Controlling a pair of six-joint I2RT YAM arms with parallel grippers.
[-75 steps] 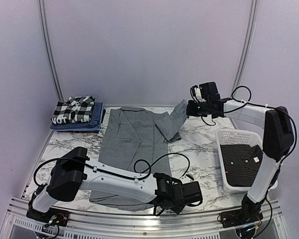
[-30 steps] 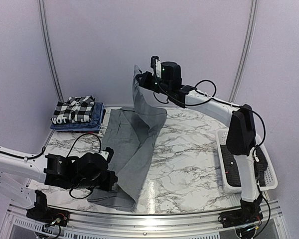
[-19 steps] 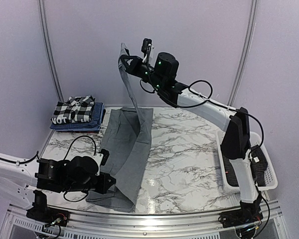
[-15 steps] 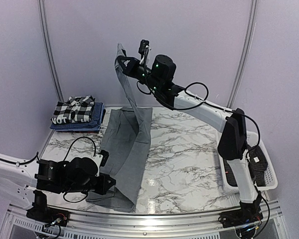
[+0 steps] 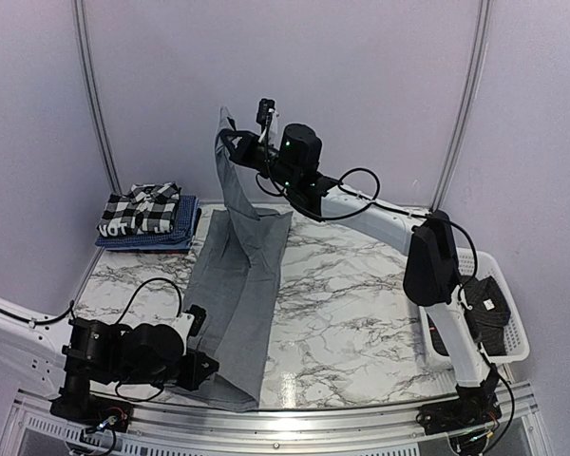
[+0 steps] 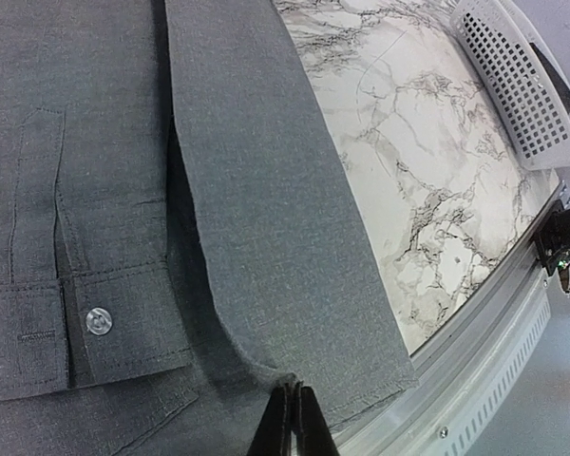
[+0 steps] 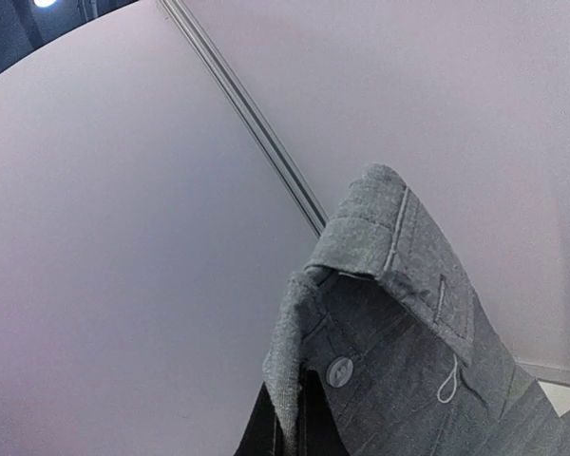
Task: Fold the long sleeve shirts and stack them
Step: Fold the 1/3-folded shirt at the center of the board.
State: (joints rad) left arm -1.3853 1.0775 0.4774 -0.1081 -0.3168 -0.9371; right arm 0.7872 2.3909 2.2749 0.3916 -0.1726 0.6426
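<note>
1. Count: four shirts, two hands, one basket.
2. Grey shirt (image 5: 230, 294): one. It lies lengthwise on the left-centre part of the marble surface (image 5: 361, 294), and one sleeve is lifted into the air.
3. Checked shirt (image 5: 141, 207): one, folded. It lies on top of a folded blue shirt (image 5: 184, 220) at the far left corner of the surface, apart from the grey shirt.
4. Dark shirt (image 5: 486, 306): one. It lies inside the white slatted basket (image 5: 513, 350) at the right edge of the surface.
5. Left hand (image 5: 198, 367): closed, pinching the hem of the grey shirt at the near edge of the surface. In the left wrist view the fingertips (image 6: 290, 418) meet on the cloth.
6. Right hand (image 5: 232, 144): closed, gripping the grey shirt by a sleeve cuff (image 7: 399, 237), high above the far side of the surface.
7. Obstruction: the right arm (image 5: 427, 261) crosses in front of the basket and hides part of it and of the dark shirt.
8. Obstruction: the right fingers hide part of the raised cloth in the top view.
9. Appearance: plain mid-grey weave, right side folded over the left, one cuff button (image 6: 99, 320) showing near the hem, one button (image 7: 339, 370) on the raised cuff.
</note>
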